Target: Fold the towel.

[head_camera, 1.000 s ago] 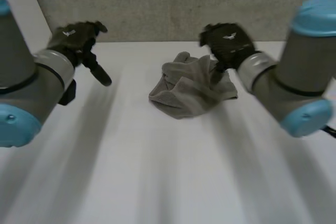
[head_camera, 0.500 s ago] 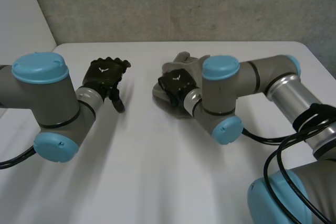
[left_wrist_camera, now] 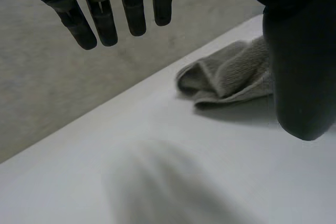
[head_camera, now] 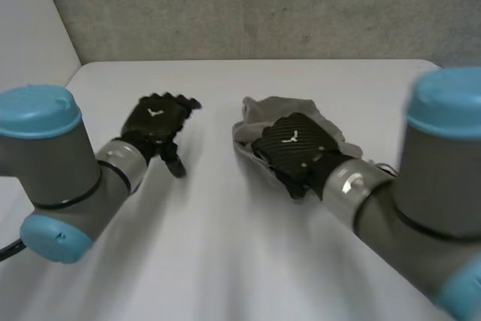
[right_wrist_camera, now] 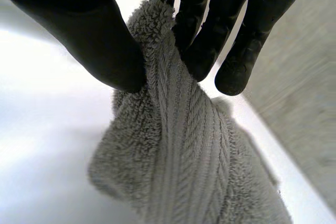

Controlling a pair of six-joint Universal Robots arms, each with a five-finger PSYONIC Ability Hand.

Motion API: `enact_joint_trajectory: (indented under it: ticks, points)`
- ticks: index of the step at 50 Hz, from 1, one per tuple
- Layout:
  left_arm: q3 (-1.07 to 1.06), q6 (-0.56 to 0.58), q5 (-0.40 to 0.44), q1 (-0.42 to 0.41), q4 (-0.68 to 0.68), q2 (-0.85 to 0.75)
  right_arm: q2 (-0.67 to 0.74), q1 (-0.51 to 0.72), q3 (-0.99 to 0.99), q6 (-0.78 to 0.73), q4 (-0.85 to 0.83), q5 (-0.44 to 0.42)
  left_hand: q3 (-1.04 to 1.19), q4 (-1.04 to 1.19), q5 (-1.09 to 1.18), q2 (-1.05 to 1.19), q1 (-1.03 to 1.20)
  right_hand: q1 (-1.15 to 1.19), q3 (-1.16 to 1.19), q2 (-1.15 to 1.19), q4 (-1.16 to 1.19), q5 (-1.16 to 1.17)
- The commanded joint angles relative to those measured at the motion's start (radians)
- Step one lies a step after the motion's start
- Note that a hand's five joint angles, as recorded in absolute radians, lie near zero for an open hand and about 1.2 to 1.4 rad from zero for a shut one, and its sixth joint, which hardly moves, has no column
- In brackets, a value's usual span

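While hanging low over the white bench [head_camera: 225, 261], pinching a raised ridge of the grey towel [right_wrist_camera: 178, 145] between thumb and fingers with the right hand [head_camera: 294, 148]. Holding the left hand [head_camera: 154, 122] just above the bench, well apart from the towel, with fingers straight and gripping nothing. Lying crumpled beyond the right hand, toward the bench's far edge: the rest of the towel.

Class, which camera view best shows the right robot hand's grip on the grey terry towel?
The right wrist view: the black right robot hand pinches a ridge of the grey terry towel between thumb and fingers. The head view has the hand's back covering the grip. The left wrist view shows bunched towel on the white table.
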Motion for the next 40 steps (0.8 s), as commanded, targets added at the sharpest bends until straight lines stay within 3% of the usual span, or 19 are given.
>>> enact_joint_trajectory:
  ticks: [1, 7, 18, 22, 26, 28, 30, 36, 40]
  points:
    - [-0.022, -0.002, 0.11, -0.089, -0.001, -0.012, -0.158, -0.005, 0.215, 0.001, -0.107, 0.002, 0.02, 0.03, -0.163, 0.015, 0.025, 0.196, 0.073, 0.097, 0.069, 0.107]
    - [-0.013, -0.007, 0.121, -0.155, 0.008, -0.059, -0.293, -0.068, 0.344, 0.009, -0.199, -0.024, 0.023, 0.033, -0.16, 0.018, 0.028, 0.196, 0.073, 0.097, 0.069, 0.107]
    - [0.067, -0.022, 0.111, -0.167, 0.034, -0.148, -0.388, -0.134, 0.409, 0.03, -0.216, -0.088, 0.094, 0.104, -0.09, 0.088, 0.098, 0.196, 0.073, 0.097, 0.069, 0.107]
    - [0.127, -0.092, 0.115, -0.173, 0.031, -0.206, -0.413, -0.137, 0.422, 0.043, -0.218, -0.091, 0.185, 0.194, 0.001, 0.179, 0.189, 0.196, 0.073, 0.097, 0.069, 0.107]
    - [0.164, -0.154, 0.118, -0.178, 0.03, -0.24, -0.414, -0.14, 0.422, 0.047, -0.218, -0.091, 0.367, 0.377, 0.183, 0.361, 0.371, 0.196, 0.073, 0.097, 0.069, 0.107]
    - [0.188, -0.212, 0.121, -0.178, 0.03, -0.26, -0.414, -0.158, 0.422, 0.047, -0.22, -0.091, 0.738, 0.748, 0.554, 0.732, 0.742, 0.196, 0.073, 0.097, 0.069, 0.107]
    - [0.196, -0.241, 0.121, -0.181, 0.03, -0.265, -0.414, -0.171, 0.422, 0.047, -0.22, -0.091, 0.841, 0.851, 0.658, 0.836, 0.846, 0.196, 0.073, 0.097, 0.069, 0.107]
    - [0.2, -0.341, 0.125, -0.183, 0.036, -0.266, -0.411, -0.186, 0.41, 0.047, -0.223, -0.093, 1.103, 1.113, 0.92, 1.097, 1.107, 0.196, 0.073, 0.097, 0.069, 0.107]
    - [0.2, -0.347, 0.125, -0.183, 0.036, -0.263, -0.401, -0.188, 0.39, 0.049, -0.23, -0.09, 1.103, 1.113, 0.92, 1.098, 1.108, 0.196, 0.073, 0.097, 0.069, 0.107]
